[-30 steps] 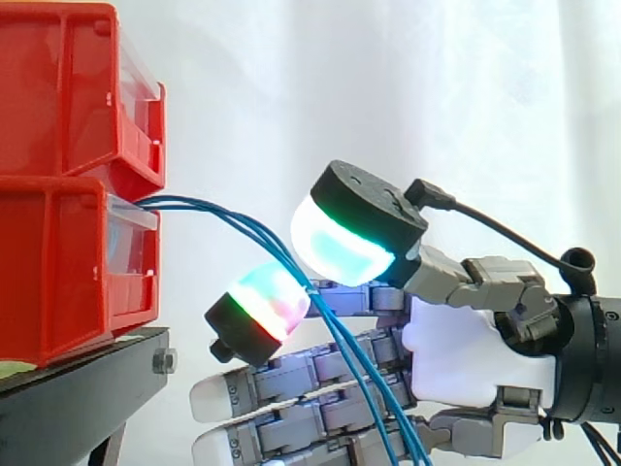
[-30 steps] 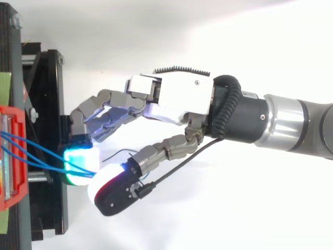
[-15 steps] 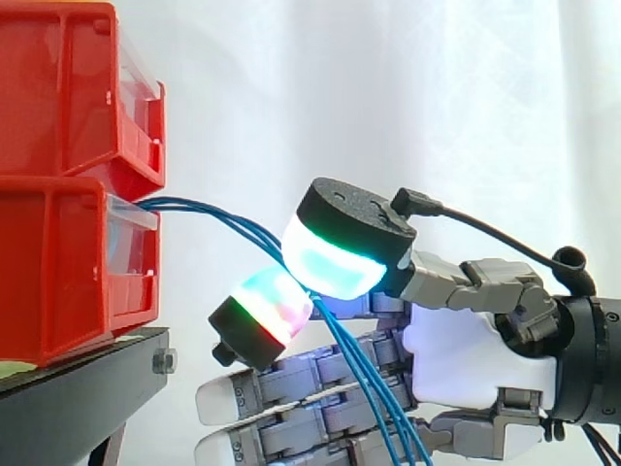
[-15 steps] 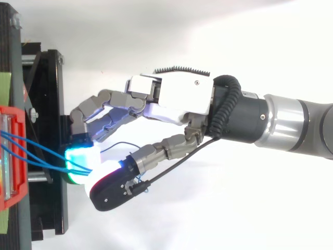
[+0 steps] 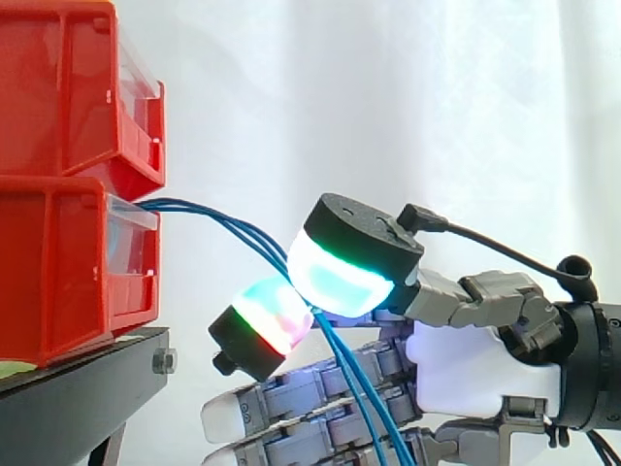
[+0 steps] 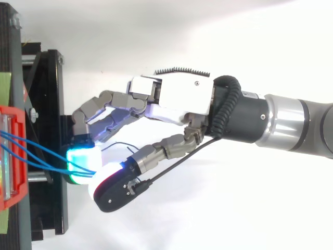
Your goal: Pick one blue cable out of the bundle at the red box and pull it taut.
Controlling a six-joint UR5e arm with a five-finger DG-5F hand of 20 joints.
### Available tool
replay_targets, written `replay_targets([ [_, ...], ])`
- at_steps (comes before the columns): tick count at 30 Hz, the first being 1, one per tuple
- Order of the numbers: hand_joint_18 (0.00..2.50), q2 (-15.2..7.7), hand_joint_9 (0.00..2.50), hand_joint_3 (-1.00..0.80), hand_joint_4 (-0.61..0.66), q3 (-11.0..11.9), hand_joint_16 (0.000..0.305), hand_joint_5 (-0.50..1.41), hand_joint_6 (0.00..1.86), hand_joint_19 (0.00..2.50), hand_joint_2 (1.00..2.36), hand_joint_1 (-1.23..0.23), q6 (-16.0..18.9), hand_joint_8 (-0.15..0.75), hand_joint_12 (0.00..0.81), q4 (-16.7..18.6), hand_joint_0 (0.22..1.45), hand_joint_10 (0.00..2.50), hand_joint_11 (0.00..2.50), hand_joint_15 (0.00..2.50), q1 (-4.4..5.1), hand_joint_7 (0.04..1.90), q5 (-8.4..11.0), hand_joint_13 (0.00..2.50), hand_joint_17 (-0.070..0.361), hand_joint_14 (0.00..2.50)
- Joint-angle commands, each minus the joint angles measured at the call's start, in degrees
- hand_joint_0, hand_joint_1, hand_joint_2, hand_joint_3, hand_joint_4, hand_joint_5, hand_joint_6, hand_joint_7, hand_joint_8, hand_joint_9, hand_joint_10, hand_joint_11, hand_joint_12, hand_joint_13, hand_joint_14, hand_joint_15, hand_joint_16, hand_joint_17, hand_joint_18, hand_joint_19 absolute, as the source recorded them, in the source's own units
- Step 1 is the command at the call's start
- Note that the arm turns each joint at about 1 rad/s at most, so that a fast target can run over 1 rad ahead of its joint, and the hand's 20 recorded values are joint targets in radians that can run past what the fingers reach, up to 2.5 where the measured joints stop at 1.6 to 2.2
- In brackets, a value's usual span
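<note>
Several thin blue cables leave the front of the lower red bin and arc rightward, then hang down past my hand. The hand reaches in from the right. Its thumb pad, glowing white and cyan, meets a finger pad glowing green and red, and the cables pass between the two. From above, the blue cables converge where the cyan pad meets the thumb pad. The other fingers lie straight below, towards the bins.
A second red bin is stacked on the lower one. Both sit on a black stand at the left, and a white curtain hangs behind. Room lies right of the stand, where the arm comes in.
The thumb pad has come down and left onto the finger pad, closing the gap around the cables. The whole hand has sunk slightly and its lower fingers tilt downward more.
</note>
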Motion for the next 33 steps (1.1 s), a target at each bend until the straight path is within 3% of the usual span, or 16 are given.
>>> replay_targets([
  [1, 0.59, 0.0, 0.68, -0.5, -0.17, 0.02, 0.048, -0.17, 0.88, 0.26, 1.0, -0.86, 0.03, 0.251, 0.359, -0.11, 0.69, 0.01, 0.36, 0.23, -0.02, 1.02, -0.01, 0.62, 0.108, 0.01],
  [6, 0.59, 0.0, 0.68, -0.5, -0.16, 0.02, 0.048, -0.17, 0.87, 0.25, 1.0, -0.89, 0.03, 0.25, 0.359, -0.11, 0.68, 0.01, 0.35, 0.22, -0.02, 1.02, -0.01, 0.62, 0.108, 0.01],
  [17, 0.55, 0.0, 0.64, -0.5, -0.07, 0.2, 0.055, -0.19, 0.89, 0.28, 1.0, -1.0, 0.21, 0.281, 0.396, -0.11, 0.47, 0.01, 0.38, 0.26, 0.07, 1.0, -0.01, 0.59, 0.124, 0.01],
  [27, 0.58, 0.0, 0.65, -0.5, 0.02, 0.38, 0.065, -0.2, 0.89, 0.3, 1.0, -0.87, 0.38, 0.33, 0.445, -0.28, 0.38, 0.01, 0.42, 0.27, -0.02, 0.9, -0.45, 0.59, 0.147, 0.01],
  [30, 0.6, 0.0, 0.68, -0.5, 0.08, 0.38, 0.069, -0.19, 0.84, 0.31, 1.0, -0.69, 0.38, 0.355, 0.466, -0.28, 0.37, 0.01, 0.39, 0.27, 0.07, 0.88, -0.45, 0.6, 0.155, 0.01],
  [33, 0.59, 0.0, 0.69, -0.5, 0.09, 0.29, 0.069, -0.18, 0.82, 0.3, 1.0, -0.62, 0.38, 0.367, 0.471, -0.28, 0.37, 0.01, 0.39, 0.26, -0.02, 0.9, -0.45, 0.6, 0.154, 0.01],
])
